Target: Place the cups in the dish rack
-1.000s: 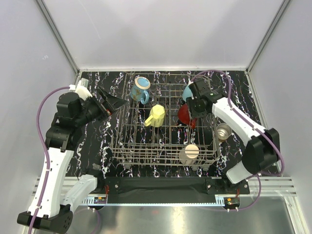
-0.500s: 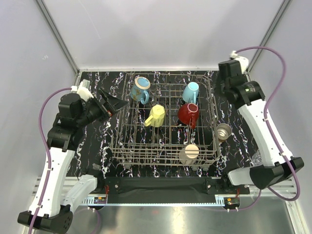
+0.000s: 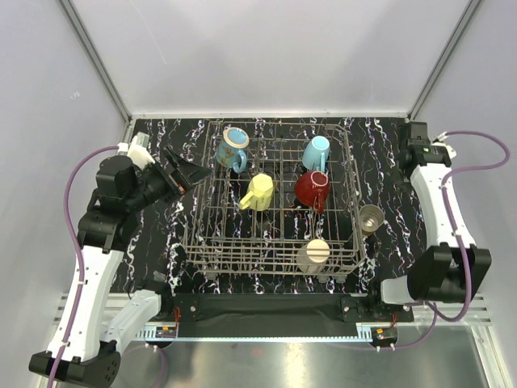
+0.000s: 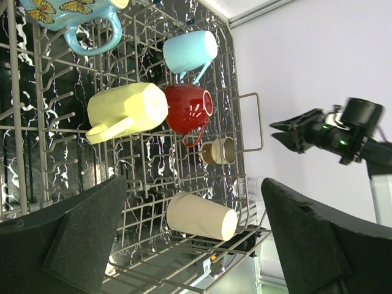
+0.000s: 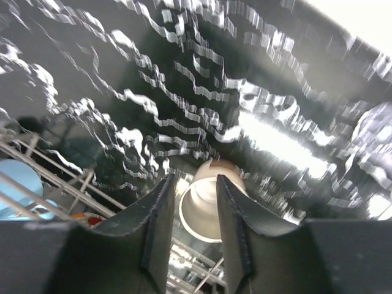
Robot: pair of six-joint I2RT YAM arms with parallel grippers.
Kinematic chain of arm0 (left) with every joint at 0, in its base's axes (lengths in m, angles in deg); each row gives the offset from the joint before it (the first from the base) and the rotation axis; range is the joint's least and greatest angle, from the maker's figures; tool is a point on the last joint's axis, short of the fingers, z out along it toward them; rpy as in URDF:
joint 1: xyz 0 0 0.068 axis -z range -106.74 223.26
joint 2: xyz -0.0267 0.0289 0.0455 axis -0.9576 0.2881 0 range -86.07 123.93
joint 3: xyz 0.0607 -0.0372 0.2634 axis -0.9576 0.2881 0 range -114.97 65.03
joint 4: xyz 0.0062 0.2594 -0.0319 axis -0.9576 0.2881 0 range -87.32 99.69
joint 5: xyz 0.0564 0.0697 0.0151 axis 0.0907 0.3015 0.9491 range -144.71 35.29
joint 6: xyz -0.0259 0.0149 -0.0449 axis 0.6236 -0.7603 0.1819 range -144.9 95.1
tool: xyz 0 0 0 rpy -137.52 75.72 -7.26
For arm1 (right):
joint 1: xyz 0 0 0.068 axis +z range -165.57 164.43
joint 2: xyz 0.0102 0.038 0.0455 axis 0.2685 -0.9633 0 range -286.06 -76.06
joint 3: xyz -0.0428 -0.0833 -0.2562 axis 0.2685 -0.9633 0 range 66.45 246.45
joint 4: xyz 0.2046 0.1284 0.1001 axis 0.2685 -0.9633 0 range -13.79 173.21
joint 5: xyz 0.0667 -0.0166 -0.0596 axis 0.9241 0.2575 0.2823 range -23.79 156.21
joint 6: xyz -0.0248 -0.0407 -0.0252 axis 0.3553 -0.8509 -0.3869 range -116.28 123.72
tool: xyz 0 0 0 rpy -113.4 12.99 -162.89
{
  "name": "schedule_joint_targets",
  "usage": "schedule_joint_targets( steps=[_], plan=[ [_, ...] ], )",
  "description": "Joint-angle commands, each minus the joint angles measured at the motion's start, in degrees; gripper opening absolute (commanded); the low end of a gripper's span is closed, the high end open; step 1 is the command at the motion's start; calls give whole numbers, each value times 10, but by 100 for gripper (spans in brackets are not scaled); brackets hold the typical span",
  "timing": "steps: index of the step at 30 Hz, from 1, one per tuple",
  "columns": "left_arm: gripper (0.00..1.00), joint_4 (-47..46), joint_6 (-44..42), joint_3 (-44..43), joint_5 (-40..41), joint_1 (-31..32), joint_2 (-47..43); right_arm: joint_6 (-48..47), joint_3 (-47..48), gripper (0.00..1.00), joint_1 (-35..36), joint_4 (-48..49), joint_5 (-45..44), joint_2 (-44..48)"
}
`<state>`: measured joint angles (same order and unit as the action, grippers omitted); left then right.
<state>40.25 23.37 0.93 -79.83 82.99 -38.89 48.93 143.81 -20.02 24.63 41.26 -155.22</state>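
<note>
- Swinging out of the rack [image 3: 271, 234], the right arm was over the red mug [image 3: 312, 190] a second ago. It now stands along the right edge of the surface [image 3: 157, 234].
- The red mug lies on its side in the right half of the rack with nothing touching it, so that cup looks loaded.
- The right end effector [image 5: 195, 179] has its fingers close together with only a narrow gap and holds nothing. Its own camera shows the tumbler [image 3: 371, 218] beyond that gap, apart from the fingers.
- This suggests the tumbler is the next pick, though the fingers would likely need to open wider first.
- The left end effector [image 3: 184, 171] has not moved over the last second. It hovers at the far left edge of the rack with its fingers spread wide and holds nothing.
- Five cups are in the rack:
  - one butterfly mug [image 3: 234, 148] at far left
  - one pale blue mug [image 3: 317, 152] at far right
  - one yellow mug [image 3: 258, 191] in the middle
  - the one red mug just right of the yellow mug
  - one cream cup [image 3: 313, 255] at near right
- Two things are outside the rack:
  - the one tumbler, upright on the surface just right of the rack
  - what looks like one clear glass [image 4: 246, 188], seen faintly by the left wrist camera near the rack's near right corner
</note>
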Motion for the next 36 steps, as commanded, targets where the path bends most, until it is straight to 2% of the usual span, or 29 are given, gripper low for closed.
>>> schedule_joint_targets(
  steps=[1, 5, 7, 12, 22, 36],
  plan=[
    [99, -28, -5, 4, -19, -2, -6, 109, -11, 37, 1, -47, 52, -48],
    [99, -40, 4, 13, -29, -2, -5, 140, -54, 29, 1, -30, 122, -60],
    [99, -38, 2, 13, -31, -2, -6, 153, -77, 30, 2, 0, 128, -40],
    [99, -20, -9, 6, -13, -2, -9, 173, -86, 33, 2, 8, 110, -27],
    [99, -20, -5, 4, -20, -2, -12, 189, -95, 42, 2, 35, 127, -72],
    [99, -17, -6, 8, -19, -2, -13, 215, -128, 41, 2, 48, 135, -75]
  ],
)
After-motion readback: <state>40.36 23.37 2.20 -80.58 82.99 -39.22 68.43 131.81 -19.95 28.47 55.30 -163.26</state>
